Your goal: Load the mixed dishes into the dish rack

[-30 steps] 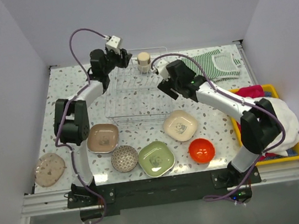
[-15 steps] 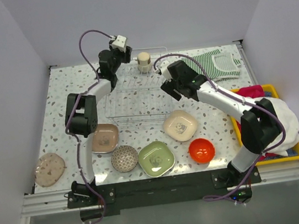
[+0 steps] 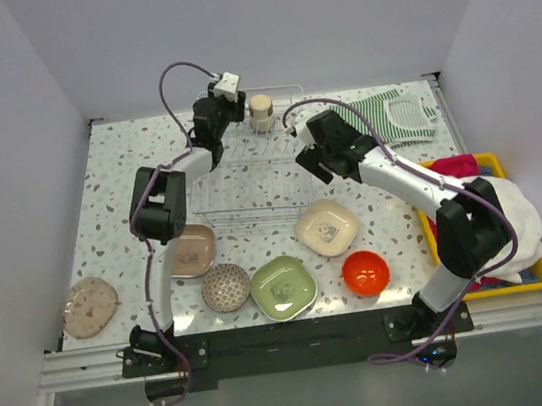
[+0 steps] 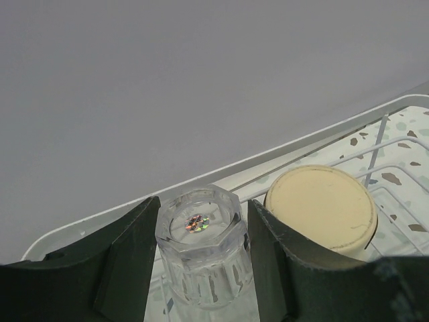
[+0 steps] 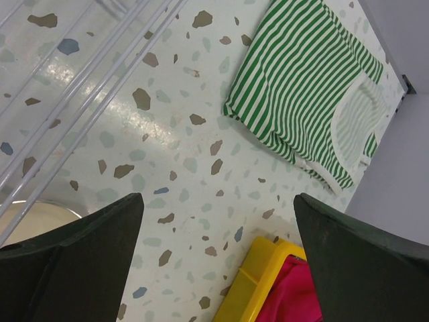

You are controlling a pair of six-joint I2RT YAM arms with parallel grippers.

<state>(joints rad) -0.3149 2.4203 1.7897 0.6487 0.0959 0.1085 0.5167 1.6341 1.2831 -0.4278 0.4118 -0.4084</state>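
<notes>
My left end effector (image 4: 202, 209) is clenched on a clear faceted glass cup (image 4: 201, 258), one dark finger (image 4: 127, 268) pressed to each side of it. The cup is upside down, with a small shiny sticker on its upturned base. It sits at the far rim of the dish rack (image 3: 253, 180), just beside an upside-down cream cup (image 4: 322, 211) that stands on the rack's wires. I cannot tell whether the glass itself rests on the wires. My right end effector (image 5: 218, 228) is released, its jaws spread wide with nothing between them. It hangs over the speckled worktop (image 5: 194, 168) between the rack's right edge and the striped green cloth (image 5: 308, 87), with a corner of the yellow tray (image 5: 258, 282) below. On the worktop in front of the rack lie the brown plate (image 3: 187, 250), the grey patterned bowl (image 3: 226, 287), the green plate (image 3: 284, 286), the cream plate (image 3: 327, 226) and the orange-red bowl (image 3: 366, 272). The pale round plate (image 3: 90, 306) sits apart at the near left.
</notes>
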